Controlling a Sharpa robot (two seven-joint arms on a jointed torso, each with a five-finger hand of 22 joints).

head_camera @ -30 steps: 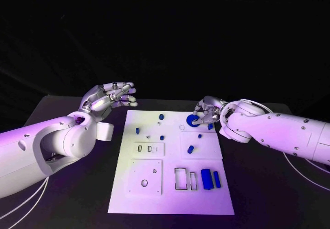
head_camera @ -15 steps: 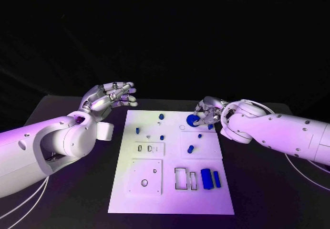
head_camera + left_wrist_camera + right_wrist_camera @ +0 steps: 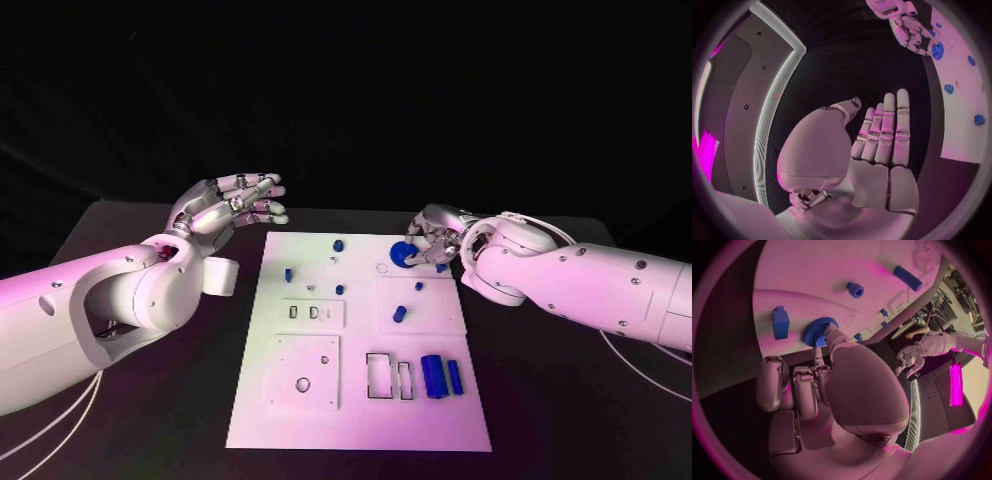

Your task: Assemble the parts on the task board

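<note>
Nearest me on the white task board (image 3: 361, 420), two long blue bars (image 3: 443, 376) stand beside empty rectangular slots on the right, with a small panel bearing a round hole on the left. Farther up, small blue pegs (image 3: 401, 313) are scattered over the middle of the board. At the far right corner the right robot hand (image 3: 433, 240) pinches a blue gear (image 3: 404, 251) between thumb and fingertips, holding it at the board's surface near a small ring outline. Off the far left corner, above the dark desk (image 3: 173, 400), the left robot hand (image 3: 231, 205) hovers with fingers loosely spread, holding nothing. I'd say the gear is being picked up; next it probably needs lifting off the board.
</note>
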